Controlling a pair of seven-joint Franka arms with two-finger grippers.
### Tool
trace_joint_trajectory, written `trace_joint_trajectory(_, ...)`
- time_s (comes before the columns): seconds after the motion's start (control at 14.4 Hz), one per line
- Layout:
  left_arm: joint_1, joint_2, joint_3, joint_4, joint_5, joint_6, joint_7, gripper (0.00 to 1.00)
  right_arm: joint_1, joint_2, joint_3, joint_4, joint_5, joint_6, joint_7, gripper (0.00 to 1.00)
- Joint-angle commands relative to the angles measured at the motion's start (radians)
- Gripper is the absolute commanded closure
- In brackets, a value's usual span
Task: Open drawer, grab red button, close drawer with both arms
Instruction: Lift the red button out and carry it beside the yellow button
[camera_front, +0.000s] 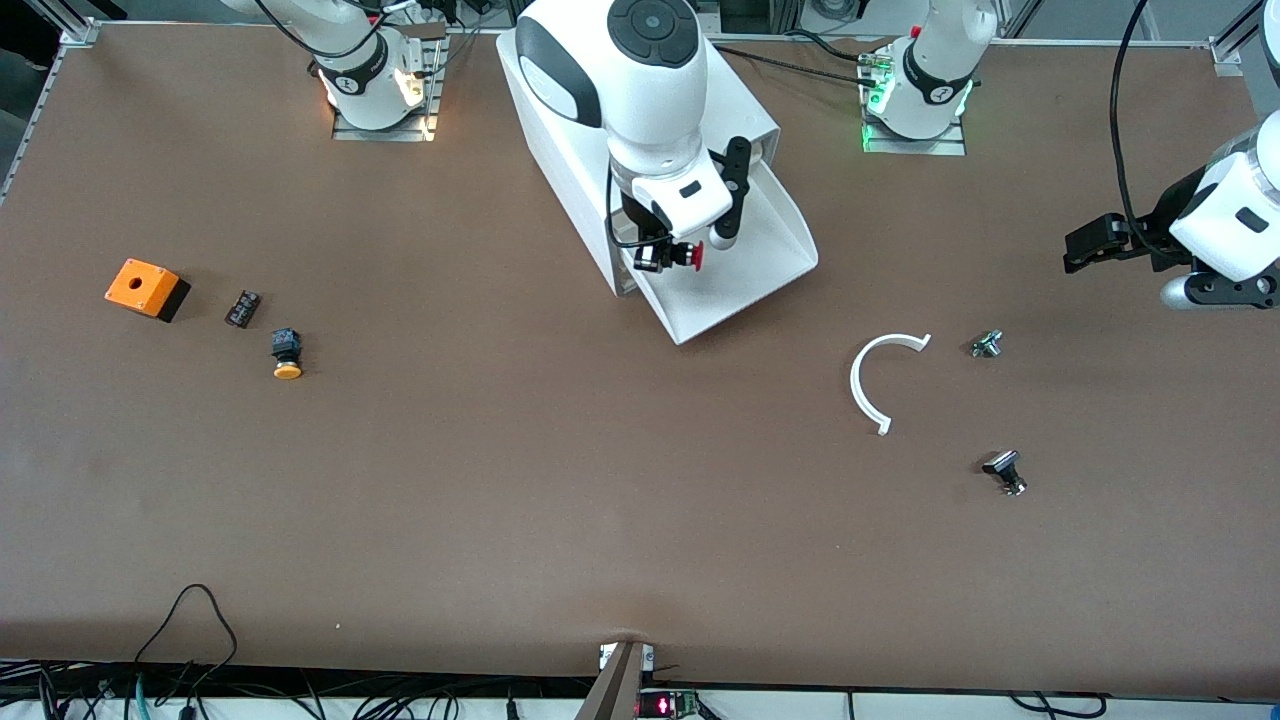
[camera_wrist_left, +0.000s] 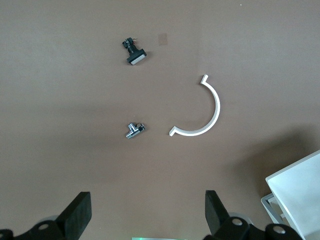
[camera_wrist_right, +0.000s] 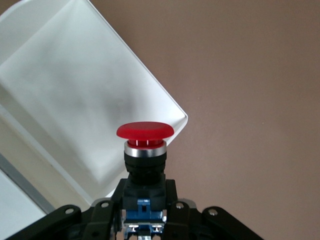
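One button (camera_front: 688, 256), cap toward drawer's (camera_front: 745, 285) open end.

My pincer (camera_wrist_left: 145, 215) hangs over bare brown table (camera_wrist_left: 60, 150) with its two black fingers (camera_wrist_left: 77, 212) spread wide and nothing between them. Out on the tabletop lies a white half-ring (camera_wrist_left: 206, 117), and just beside one of its ends sits a small silvery metal fitting (camera_wrist_left: 134, 130). Well apart from both is a little black part with a pale flat face (camera_wrist_left: 134, 51), and a white corner of the cabinet (camera_wrist_left: 297, 187) shows at the edge.
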Motion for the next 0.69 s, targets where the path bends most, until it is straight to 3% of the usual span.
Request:
trace_joint_trajectory(0.0,0.004,0.0,-0.002,0.008,-0.012,-0.002,-0.002,0.0,-0.011,-0.056,0.004,-0.082,-0.009,0.015,0.013,0.8)
trace_joint_trajectory(0.62,-0.005,-0.001,-0.011,0.017,-0.009,-0.006,0.004,0.0,-0.074,-0.174,0.012,-0.204,-0.013,0.037,0.024,0.8)
